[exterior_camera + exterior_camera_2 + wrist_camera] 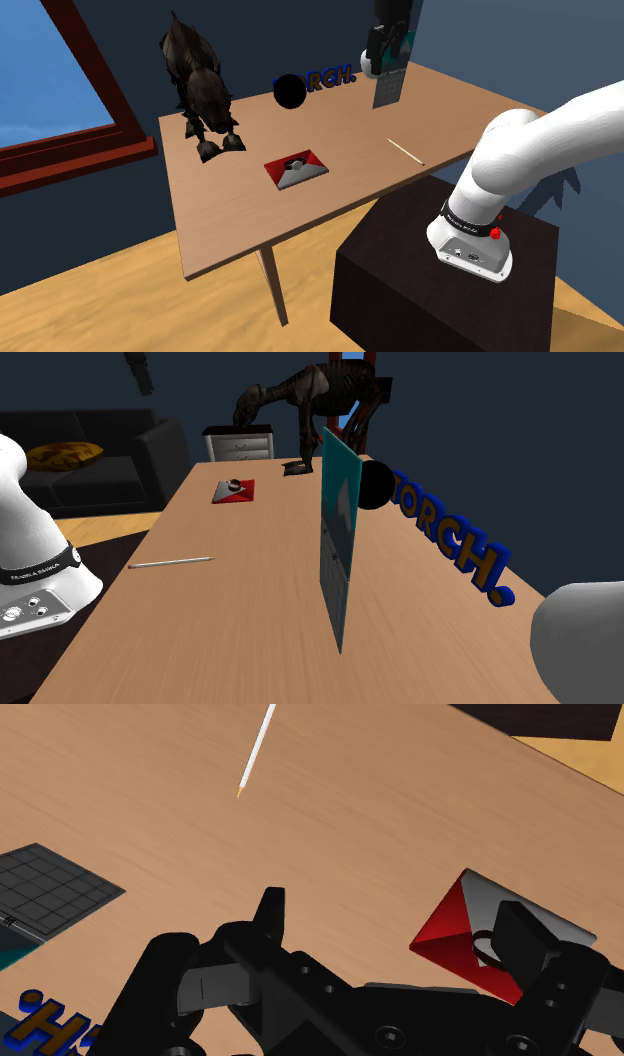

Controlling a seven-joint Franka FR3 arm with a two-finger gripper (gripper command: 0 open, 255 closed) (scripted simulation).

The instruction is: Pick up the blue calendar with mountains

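Note:
The calendar (pixel 338 542) stands upright near the table's middle, teal on its upper half with a grey grid below. In the shoulder view the calendar (pixel 388 90) is at the table's far right side, and my black gripper (pixel 388 40) hangs just over its upper part. In the wrist view my gripper (pixel 395 929) is open, its fingers apart with tabletop and part of the red and grey wedge showing between them. The calendar's grid (pixel 50 889) lies off to one side of the fingers (pixel 270 909), apart from them.
Blue "TORCH." letters (pixel 450 542) and a black ball (pixel 375 484) stand just behind the calendar. A dark animal figure (pixel 200 85) is at the table's far end. A red and grey wedge (pixel 296 168) and a thin stick (pixel 405 151) lie on the wooden table (pixel 230 220).

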